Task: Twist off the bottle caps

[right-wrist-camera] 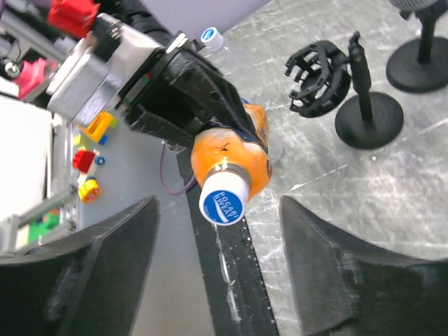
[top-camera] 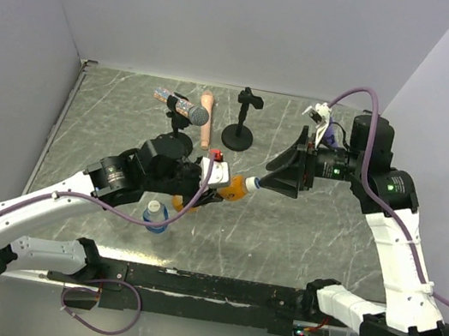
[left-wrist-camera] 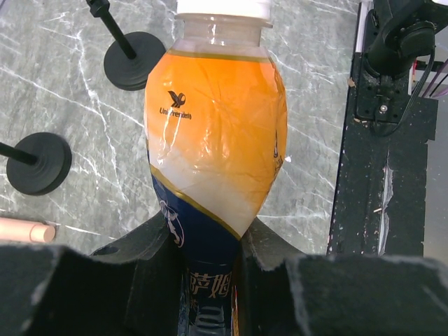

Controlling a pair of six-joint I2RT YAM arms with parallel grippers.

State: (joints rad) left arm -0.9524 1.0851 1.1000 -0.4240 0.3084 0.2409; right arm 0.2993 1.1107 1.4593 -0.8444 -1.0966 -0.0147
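Observation:
My left gripper [left-wrist-camera: 210, 246] is shut on the dark blue lower end of an orange bottle [left-wrist-camera: 213, 133], which it holds lying sideways above the table [top-camera: 327, 230]. The bottle's white cap [right-wrist-camera: 224, 197], blue on top, is on its neck and points at my right gripper [right-wrist-camera: 224, 269]. The right gripper is open, with one finger on each side of the cap and not touching it. From above, the cap [top-camera: 252, 183] sits just in front of the right gripper [top-camera: 270, 183]. A small blue bottle [top-camera: 155, 219] stands upright near the left arm with its cap [top-camera: 154, 206] on.
A black stand with an empty clip [top-camera: 239, 127] rises at the back centre. A microphone [top-camera: 189, 110] rests on a second stand beside a peach-coloured rod [top-camera: 206, 121]. Both round black bases [left-wrist-camera: 133, 59] [left-wrist-camera: 38, 162] lie beyond the bottle. The black mounting rail [top-camera: 212, 288] runs along the near edge.

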